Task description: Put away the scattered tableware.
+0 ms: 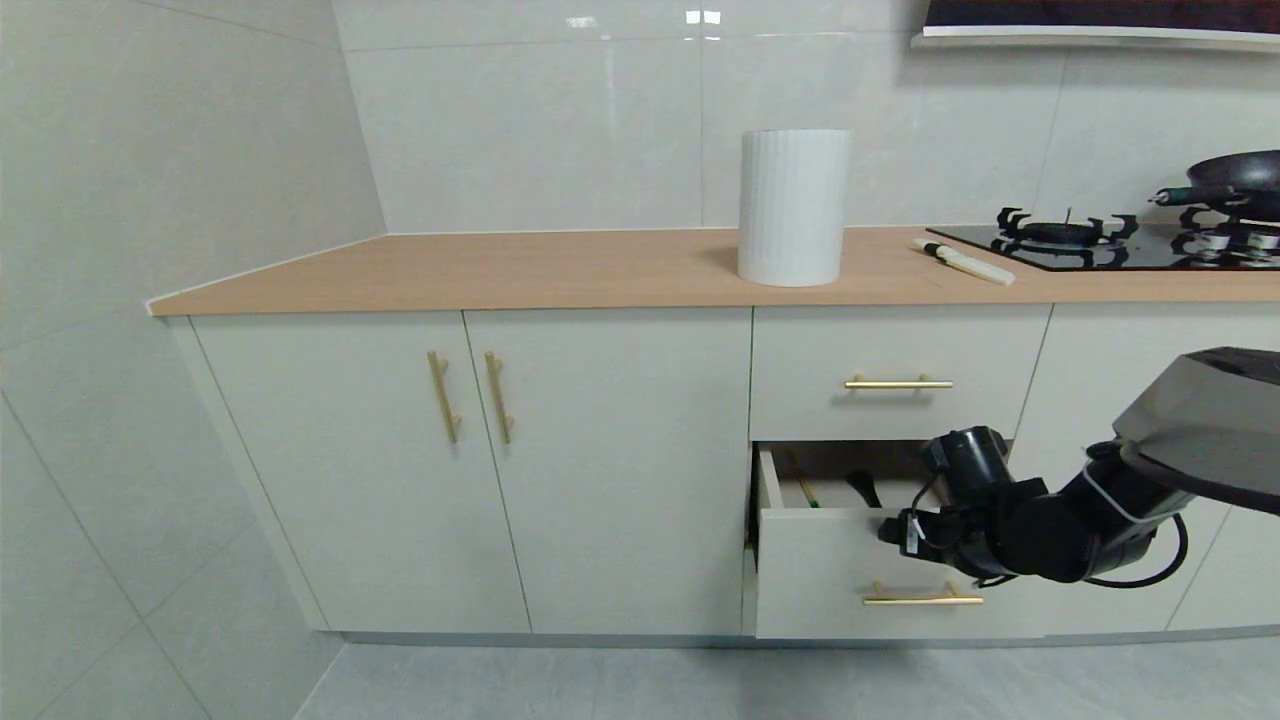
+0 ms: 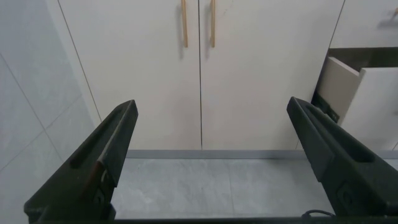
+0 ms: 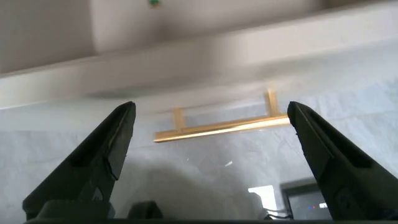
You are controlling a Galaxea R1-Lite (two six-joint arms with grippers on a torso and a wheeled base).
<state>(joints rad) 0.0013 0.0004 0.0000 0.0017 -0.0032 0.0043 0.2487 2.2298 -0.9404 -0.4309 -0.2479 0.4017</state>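
Where the worktop runs up to the hob, a pale utensil lies flat on the wood just beside the hob's near corner, with a dark band near its far end. What kind of utensil it is cannot be told. A tall white ribbed container stands upright on the worktop nearby, apart from the utensil.

Below them, the lower drawer is pulled out while the drawer above it is closed. Inside the open drawer lie a light stick with a green tip and a dark-handled tool, both partly hidden by the drawer front.

The right gripper is at the front of the open drawer, close to its top edge. Its fingers are spread wide and hold nothing. The drawer's brass handle lies beyond the gap between them, not touched.

The left gripper is low, facing the double cupboard doors with the grey floor beneath. Its fingers are likewise wide apart and empty. The side of the open drawer shows off to one edge of the left wrist view.

On the hob, a dark pan sits on the far burner.
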